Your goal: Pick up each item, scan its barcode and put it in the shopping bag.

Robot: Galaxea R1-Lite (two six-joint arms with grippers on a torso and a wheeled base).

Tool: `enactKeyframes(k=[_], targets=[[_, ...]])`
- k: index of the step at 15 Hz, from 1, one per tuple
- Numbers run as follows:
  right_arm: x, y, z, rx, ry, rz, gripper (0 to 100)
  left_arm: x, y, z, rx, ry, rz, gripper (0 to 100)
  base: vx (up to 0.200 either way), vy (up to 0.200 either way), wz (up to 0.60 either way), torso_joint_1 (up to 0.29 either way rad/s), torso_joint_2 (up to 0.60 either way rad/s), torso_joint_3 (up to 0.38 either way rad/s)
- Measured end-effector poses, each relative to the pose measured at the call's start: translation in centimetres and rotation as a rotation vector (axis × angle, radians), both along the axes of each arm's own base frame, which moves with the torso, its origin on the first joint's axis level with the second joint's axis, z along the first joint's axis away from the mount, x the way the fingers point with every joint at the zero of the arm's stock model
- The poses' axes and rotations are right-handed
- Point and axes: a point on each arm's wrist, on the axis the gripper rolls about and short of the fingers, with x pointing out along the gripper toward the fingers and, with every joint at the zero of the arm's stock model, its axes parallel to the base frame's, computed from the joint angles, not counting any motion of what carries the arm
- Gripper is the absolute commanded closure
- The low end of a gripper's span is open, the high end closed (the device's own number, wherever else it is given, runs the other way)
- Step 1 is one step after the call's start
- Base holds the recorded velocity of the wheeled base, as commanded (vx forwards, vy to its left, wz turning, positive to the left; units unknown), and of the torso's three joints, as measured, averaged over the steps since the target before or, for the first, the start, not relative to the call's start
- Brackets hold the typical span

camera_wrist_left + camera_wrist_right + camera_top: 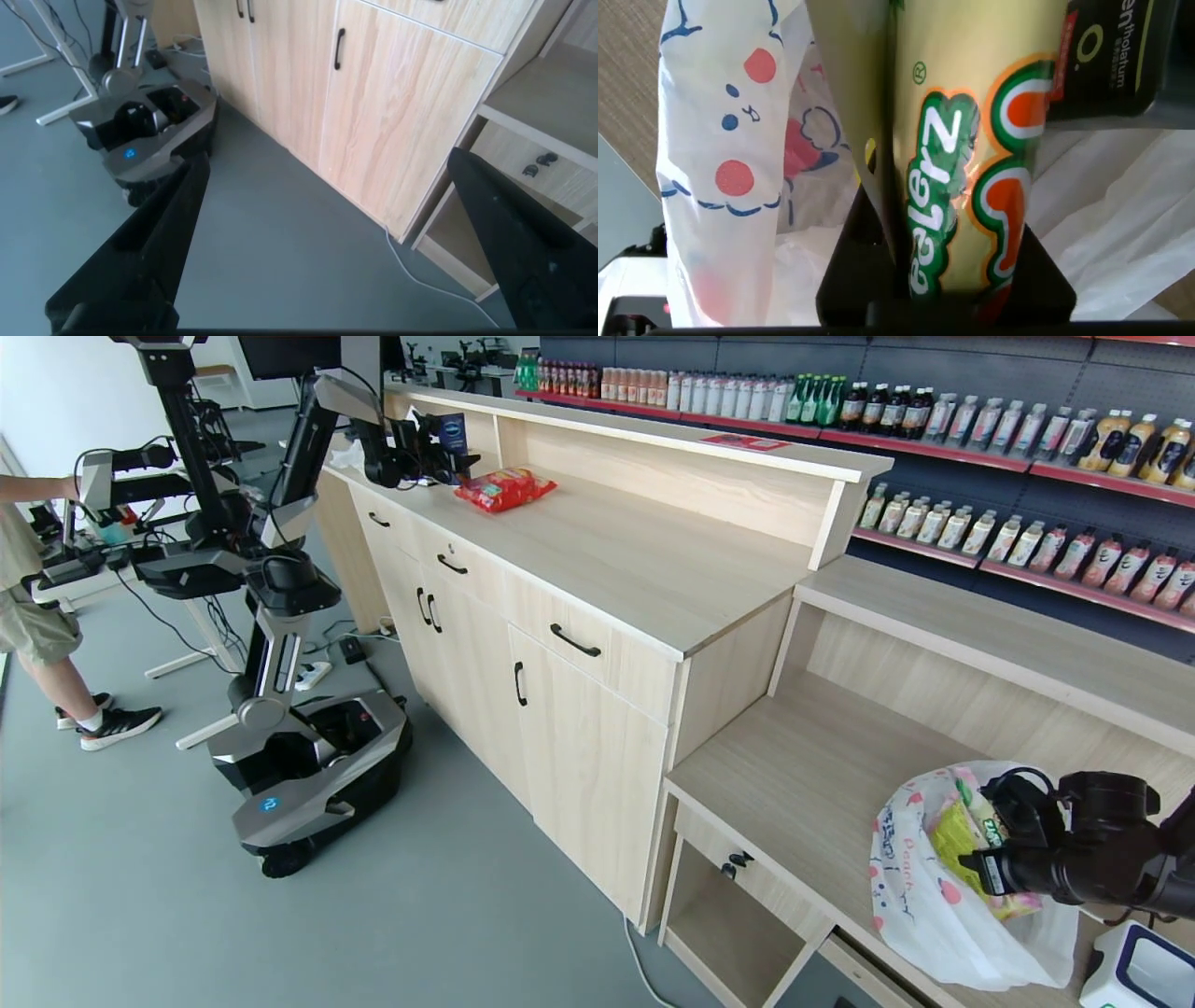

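Observation:
My right gripper (982, 861) is opening to let go of a yellow-green snack packet (954, 833) in the mouth of the white shopping bag (920, 910), which stands on the low shelf at the lower right. In the right wrist view the packet (957, 187) sits upright between the black fingers (864, 252), with the bag's printed plastic (719, 140) around it and a black item (1120, 56) beside it. My left gripper (327, 168) hangs open above the grey floor, holding nothing. A red snack packet (504, 488) lies on the far end of the long counter (635, 560).
A white and blue scanner (1137, 973) stands right of the bag. Another robot (280, 616) stands at the counter's far end, its gripper near the red packet. Shelves of bottles (934, 420) line the back wall. Cupboard doors (392, 84) face the open floor.

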Motion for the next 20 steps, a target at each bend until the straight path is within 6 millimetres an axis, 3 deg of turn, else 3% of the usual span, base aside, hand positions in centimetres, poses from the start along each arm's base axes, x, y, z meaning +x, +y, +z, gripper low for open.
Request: enactKeyframes(k=[4,7,15,20], targets=[[-0.3,0.1,0.4,0.009,0.003,-0.007,0,0.0,0.0,0.0,0.000,0.000,0.001,0,0.000,0.000,0.00,0.000,0.00,0.000],[-0.8,0.4,2.5,0.016,-0.014,-0.013,0,0.0,0.0,0.0,0.000,0.000,0.000,0,0.000,0.000,0.00,0.000,0.00,0.000],[-2.8,1.3,12.8,-0.079,-0.246,0.045,0,0.0,0.0,0.0,0.000,0.000,0.000,0,0.000,0.000,0.00,0.000,0.00,0.000],[-7.4,2.2,18.7,-0.246,-0.438,0.088,0,0.0,0.0,0.0,-0.001,0.000,0.000,0,0.000,0.000,-0.48,0.001,0.00,0.004]])
